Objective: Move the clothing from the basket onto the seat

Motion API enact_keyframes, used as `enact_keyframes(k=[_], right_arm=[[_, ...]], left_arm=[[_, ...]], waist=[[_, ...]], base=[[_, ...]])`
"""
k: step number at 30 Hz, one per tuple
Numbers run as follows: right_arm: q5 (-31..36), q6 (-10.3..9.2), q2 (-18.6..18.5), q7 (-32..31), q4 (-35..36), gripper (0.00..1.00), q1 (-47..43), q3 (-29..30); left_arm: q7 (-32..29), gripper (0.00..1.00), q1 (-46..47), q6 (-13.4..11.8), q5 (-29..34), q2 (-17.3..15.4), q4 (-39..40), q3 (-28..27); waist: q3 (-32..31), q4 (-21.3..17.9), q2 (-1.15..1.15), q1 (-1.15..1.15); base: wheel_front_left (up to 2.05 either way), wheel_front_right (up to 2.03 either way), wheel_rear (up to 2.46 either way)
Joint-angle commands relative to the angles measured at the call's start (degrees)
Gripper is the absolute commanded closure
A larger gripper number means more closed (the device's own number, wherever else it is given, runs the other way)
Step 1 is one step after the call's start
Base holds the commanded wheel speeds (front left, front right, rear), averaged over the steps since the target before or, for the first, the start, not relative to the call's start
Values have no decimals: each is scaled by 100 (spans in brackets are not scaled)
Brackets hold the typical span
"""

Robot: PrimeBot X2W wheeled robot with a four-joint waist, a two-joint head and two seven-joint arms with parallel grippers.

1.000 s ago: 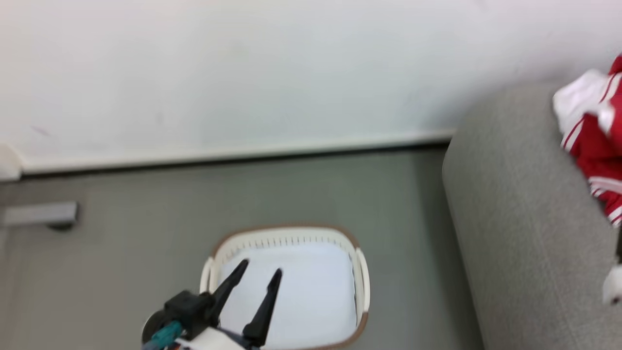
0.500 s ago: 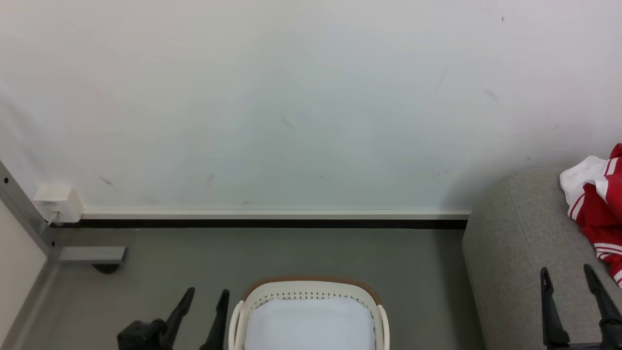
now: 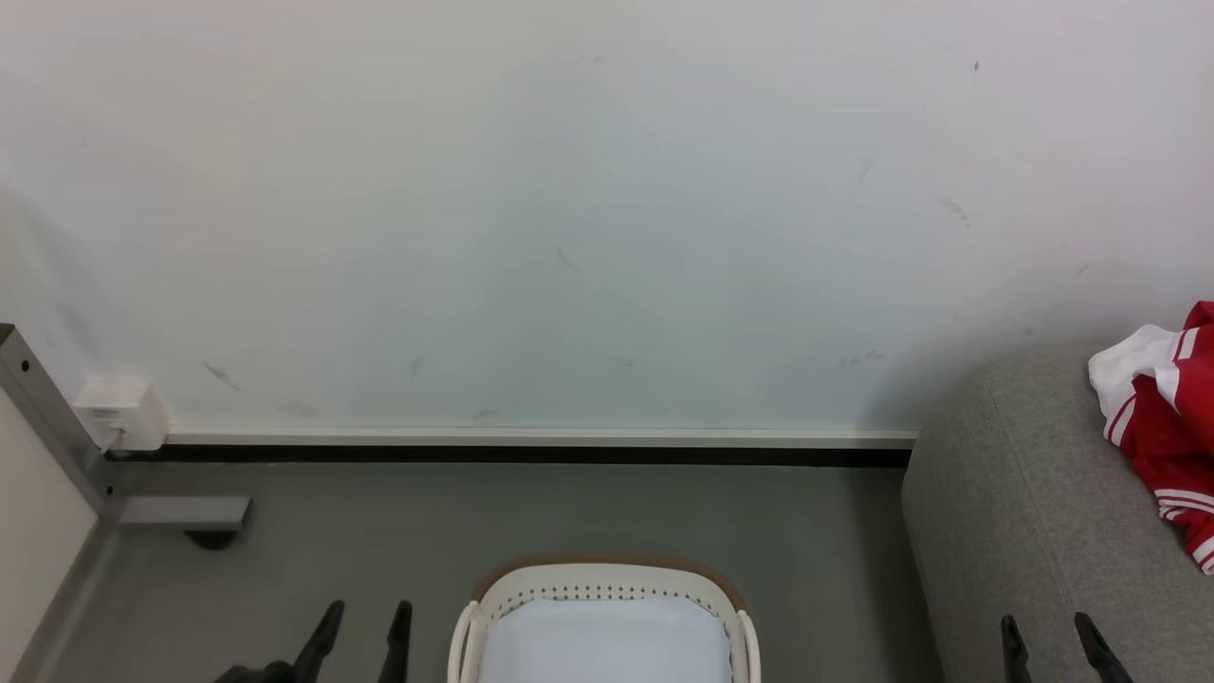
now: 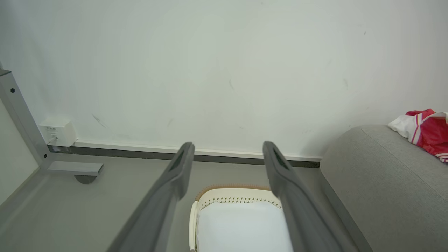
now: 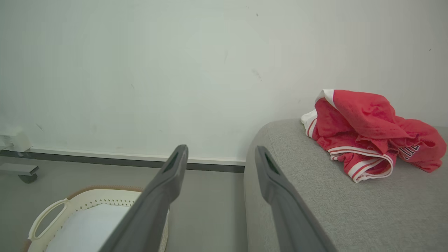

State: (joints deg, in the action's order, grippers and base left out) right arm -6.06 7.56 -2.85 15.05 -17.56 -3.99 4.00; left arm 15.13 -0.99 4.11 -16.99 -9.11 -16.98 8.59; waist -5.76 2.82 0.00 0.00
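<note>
Now | clothing point(image 5: 371, 140) heaped on seat point(image 5: 350, 213) | basket point(image 3: 607, 572) on floor point(image 3: 398, 531) beside seat, inside apparently plain white | left gripper point(image 3: 369, 612) spread wide | right gripper point(image 3: 1045, 624) spread wide above seat

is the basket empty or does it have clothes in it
Empty in the part that shows: the basket has a bare pale bottom. The clothing lies heaped on the seat.

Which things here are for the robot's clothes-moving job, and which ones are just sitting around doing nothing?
For the job:
red clothes, heaped on the sofa
basket, on the floor beside the sofa
grey sofa

Just lying about:
white box, low on the wall
grey metal frame, in the corner
wheeled foot of that frame, on the floor
</note>
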Motion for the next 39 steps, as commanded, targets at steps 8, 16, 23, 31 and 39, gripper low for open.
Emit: enact_keyframes(k=[8,16,23,31,39], right_arm=[[-81,-15,-9,18,-31,0,42,-79],[-77,0,61,-39,-224,100,-37,-121],[-818,-1,66,-267,-245,100,86,-45],[-1702,-2,56,-456,-146,100,175,-35],[-2503,-2,46,-644,-74,100,276,-10]], left_arm=[[2,0,-14,192,325,217,-64,-287],[-5,100,-120,248,305,329,-255,-279],[-223,100,-34,256,-378,360,-273,-412],[-429,100,45,266,-1186,388,-188,-525],[-622,100,124,277,-1921,414,-121,-633]], waist=[[31,83,0,0],[36,151,0,0],[64,129,0,0],[100,101,0,0],[135,73,0,0]], base=[[0,0,0],[0,0,0],[0,0,0],[0,0,0],[0,0,0]])
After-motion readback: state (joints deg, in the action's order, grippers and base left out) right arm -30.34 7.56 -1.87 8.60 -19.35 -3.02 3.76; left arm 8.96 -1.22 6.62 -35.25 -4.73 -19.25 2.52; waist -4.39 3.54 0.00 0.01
